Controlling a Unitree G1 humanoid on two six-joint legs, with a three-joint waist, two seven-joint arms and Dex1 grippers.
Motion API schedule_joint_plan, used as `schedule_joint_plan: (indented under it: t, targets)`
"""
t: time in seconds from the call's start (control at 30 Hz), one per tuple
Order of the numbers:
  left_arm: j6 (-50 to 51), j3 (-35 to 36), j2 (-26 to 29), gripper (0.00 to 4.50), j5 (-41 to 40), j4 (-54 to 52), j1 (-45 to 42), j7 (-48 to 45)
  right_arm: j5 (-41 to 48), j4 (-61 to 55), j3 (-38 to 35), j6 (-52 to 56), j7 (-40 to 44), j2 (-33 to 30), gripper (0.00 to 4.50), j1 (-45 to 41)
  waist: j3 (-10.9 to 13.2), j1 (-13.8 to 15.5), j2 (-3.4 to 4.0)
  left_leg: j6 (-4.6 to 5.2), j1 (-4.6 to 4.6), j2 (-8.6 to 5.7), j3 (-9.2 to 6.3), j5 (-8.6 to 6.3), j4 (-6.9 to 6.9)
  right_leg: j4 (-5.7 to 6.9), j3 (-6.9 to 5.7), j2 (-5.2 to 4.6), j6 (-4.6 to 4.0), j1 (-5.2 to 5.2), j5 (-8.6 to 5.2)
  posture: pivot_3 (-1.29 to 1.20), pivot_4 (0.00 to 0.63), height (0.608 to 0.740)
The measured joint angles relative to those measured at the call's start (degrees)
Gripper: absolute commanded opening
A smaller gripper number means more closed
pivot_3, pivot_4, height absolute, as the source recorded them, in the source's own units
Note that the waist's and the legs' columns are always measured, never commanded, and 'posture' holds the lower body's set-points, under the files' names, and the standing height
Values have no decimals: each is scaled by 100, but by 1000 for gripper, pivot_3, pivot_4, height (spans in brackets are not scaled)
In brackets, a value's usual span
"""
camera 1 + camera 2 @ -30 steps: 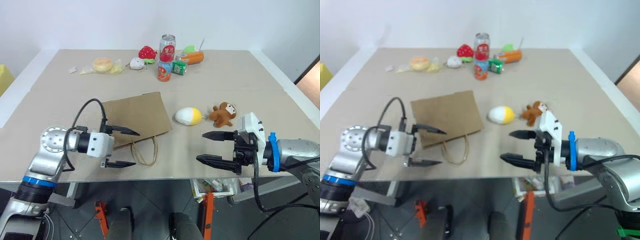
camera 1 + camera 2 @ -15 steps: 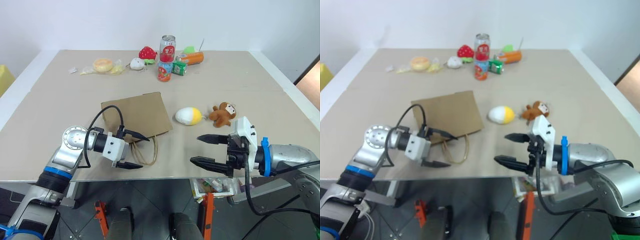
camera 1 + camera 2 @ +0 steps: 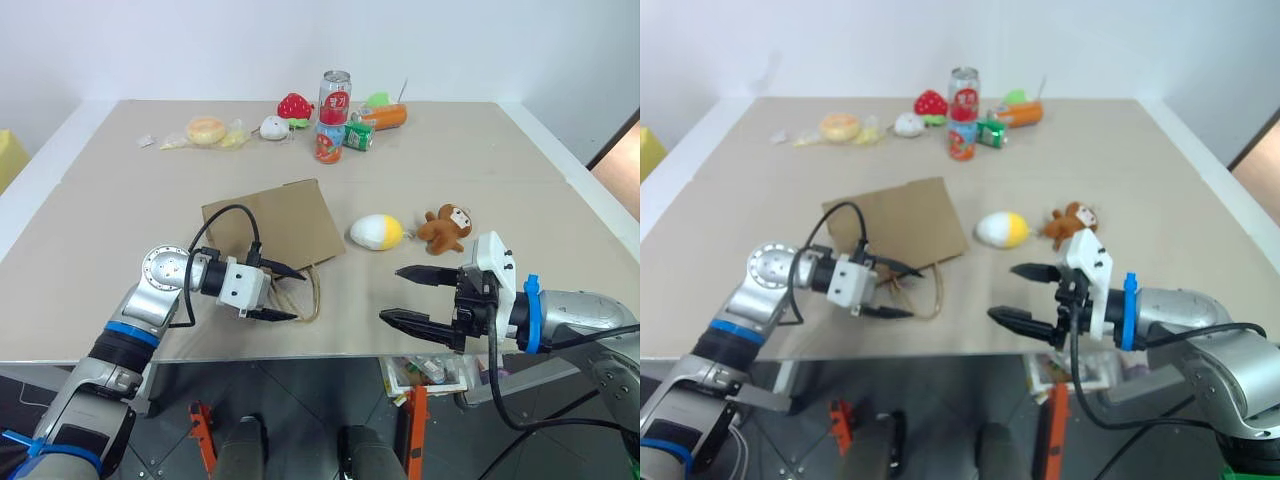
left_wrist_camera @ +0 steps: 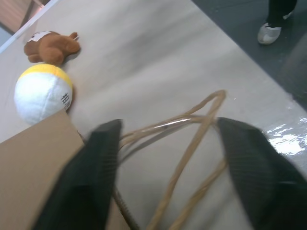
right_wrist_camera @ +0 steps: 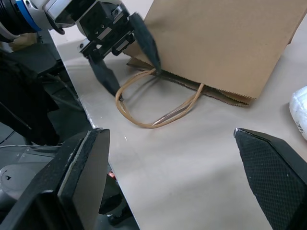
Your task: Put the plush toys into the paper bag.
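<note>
**Paper bag lies flat; left end effector straddles its handles**

Paper bag [image 3: 272,226], the largest of the task's things, lies flat and shut on the worktop [image 3: 480,150], left of centre, its mouth edge turned toward the robot and its twisted handles [image 3: 301,298] looping out over the worktop toward the near edge. Nothing is in it yet.

Left end effector [image 3: 283,292] sits at the mouth edge with its two black fingers part-way spread, one on each side of the handle loops; the left wrist view shows the ropes running between them with neither finger clearly pressing on them, so the pictures do not show a pinch. Right end effector [image 3: 418,296] hovers above the near edge of the worktop, right of the bag, fingers spread wide and holding nothing.

The egg toy [image 3: 377,232], white with a yellow end, lies just beside the bag's right edge, and the brown monkey [image 3: 446,227] lies just to its right, the two close together. A can, a strawberry toy and other small items stand well apart along the far side.

The step in hand looks to be taking the handles to raise and open the bag. Done well, the fingers would gather one side's rope only, close to the paper edge, so that lifting parts the mouth instead of dragging the whole bag; catching both loops would keep it closed.
</note>
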Motion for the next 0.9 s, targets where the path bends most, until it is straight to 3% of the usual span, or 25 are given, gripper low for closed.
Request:
schedule_joint_plan:
  t: [0.1, 0.13, 0.23, 0.57, 0.63, 0.8, 0.87, 0.9]
  targets:
    - [-5, -1, -46, 1017, 20, 35, -13, 19, -2, 0, 0, -5, -5, 13, 4500, -8, 0, 0, 0, 0, 0, 0, 0, 0, 0, 0, 1, 0, 0, 0, 0, 0, 150, 740]
    - [-4, -1, -54, 535, 20, 45, -24, 25, -2, 0, 0, -9, -6, 18, 4500, -13, 0, 0, 0, 0, 0, 0, 0, 0, 0, 0, 1, 0, 0, 0, 0, 0, 150, 740]
    - [69, 1, -76, 79, -31, 47, -82, 19, -4, 0, 0, -47, -8, 23, 4500, -21, 0, 0, 0, 1, 0, 0, 0, 0, 0, 0, 1, 1, 1, 0, 1, 0, 150, 740]
    - [916, 99, -151, 79, -399, -188, -82, 145, -5, 1, 1, -55, -32, 54, 4500, -29, 0, -1, 0, 2, 0, 0, -1, 1, 1, 1, 1, 1, 3, 1, 2, 0, 150, 740]
    - [1482, 261, -218, 79, -648, -369, -101, 323, -5, 1, 1, -54, -50, 71, 4500, -30, 0, -1, 0, 2, 0, 0, -1, 1, 1, 1, 1, 2, 4, 1, 3, 0, 150, 740]
    - [2256, 498, -327, 0, -1001, -661, -99, 723, 12, 46, -3, -60, -247, 282, 3387, -46, 0, -1, 0, 3, 1, 0, -3, 2, 1, 2, 2, 4, 6, 2, 4, 0, 150, 740]
    - [2423, 567, -340, 0, -1062, -742, -99, 841, 36, 61, -23, -60, -249, 327, 2439, -8, -1, -1, -1, 3, 2, 0, -4, 2, 1, 2, 2, 5, 7, 4, 4, 0, 150, 740]
    - [2451, 574, -341, 0, -1077, -753, -99, 864, 43, 64, -24, -60, -248, 337, 2187, 3, -1, -1, -1, 3, 2, 0, -3, 2, 1, 2, 2, 5, 7, 4, 4, 0, 150, 740]
